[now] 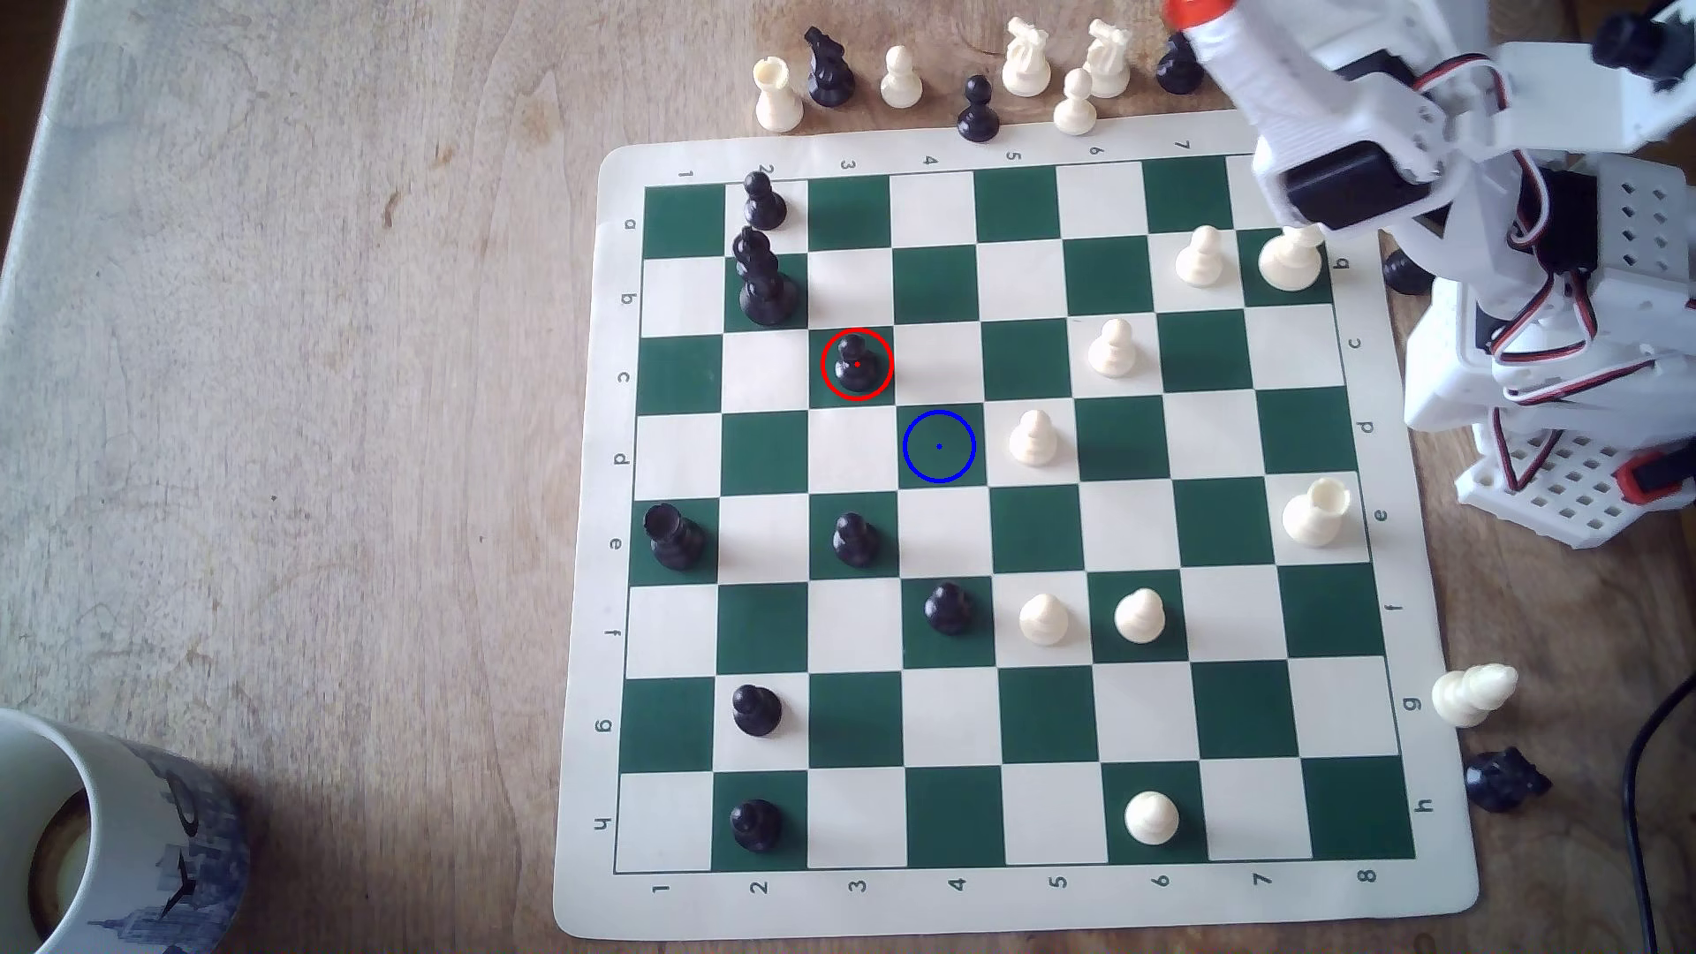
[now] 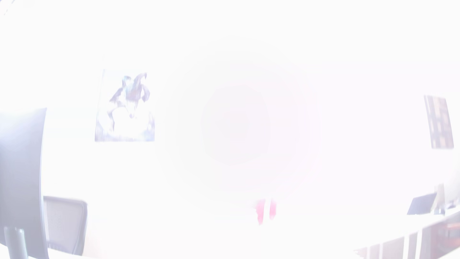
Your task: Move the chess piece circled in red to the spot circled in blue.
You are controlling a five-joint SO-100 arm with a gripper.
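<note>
My pincer (image 1: pixel 1193 18) sits raised at the upper right of the exterior view, its orange tip cut by the frame edge above the far rim of the chessboard (image 1: pixel 587 550); whether the jaws are parted or closed I cannot tell. In the washed-out wrist view two faint pink fingertips (image 2: pixel 260 211) show close together, with a room beyond them and no board, so I judge the pincer to be aimed outward, not down.

The black pawn (image 1: pixel 855 365) stands upright inside the red ring on a green square, well apart from my pincer, lower and toward the exterior view's left. Its long axis is vertical, which suits a grasp from above at the neck.

The blue-ringed square (image 1: pixel 939 447) is bare and touches the pawn's square corner to corner, one step diagonally toward the exterior view's lower right. A white pawn (image 1: pixel 1034 438) occupies the square just beside it, a likely hazard at release. The reach has just begun.
</note>
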